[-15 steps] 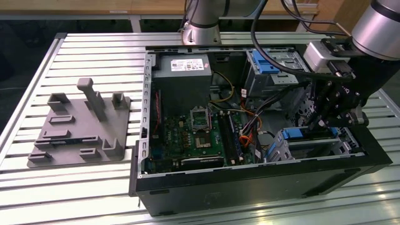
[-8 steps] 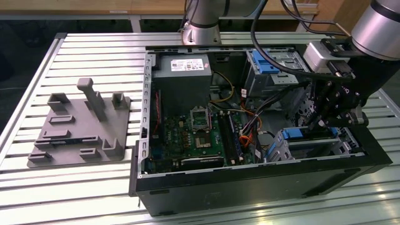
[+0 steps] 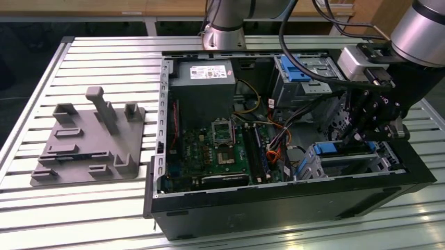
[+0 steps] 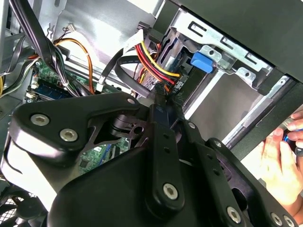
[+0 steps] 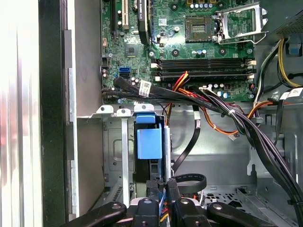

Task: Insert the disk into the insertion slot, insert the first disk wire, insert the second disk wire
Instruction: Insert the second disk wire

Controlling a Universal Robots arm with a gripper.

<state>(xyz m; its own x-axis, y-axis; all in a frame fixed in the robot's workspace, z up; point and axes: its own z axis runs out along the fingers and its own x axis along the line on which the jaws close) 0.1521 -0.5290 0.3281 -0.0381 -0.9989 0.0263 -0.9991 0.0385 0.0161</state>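
**Hand at the drive cage, disk seated in its slot**

The hand [image 3: 353, 139] [image 4: 160, 97] [image 5: 162, 185] reaches down into the open computer case [image 3: 278, 208], its fingers drawn narrow with the tips almost together. The end of a black flat cable [image 4: 125, 71] [image 5: 189, 182] meets the fingertips; whether they actually pinch it cannot be told. A red, yellow and black wire bundle [image 4: 151, 56] runs just beside the tips.

The disk, marked by its blue carrier [image 3: 326, 149] [image 4: 202, 61] [image 5: 149, 142], sits inside the insertion slot [image 3: 351, 161] [image 4: 227, 47] [image 5: 111, 146], just beside the fingertips. This cage occupies the near corner of the case on the exterior view's right.

Farther out lie the motherboard [image 3: 215, 151] [image 5: 189, 28], the grey power-supply box [image 3: 201, 83] and the taller bay with a blue latch [image 3: 306, 73]. The case stands on the slatted table [image 3: 104, 57], near the edge on the exterior view's right. A grey moulded fixture [image 3: 90, 140] rests close beside the case, toward the opposite edge. A person's palm [image 4: 279, 165] appears outside the case wall.
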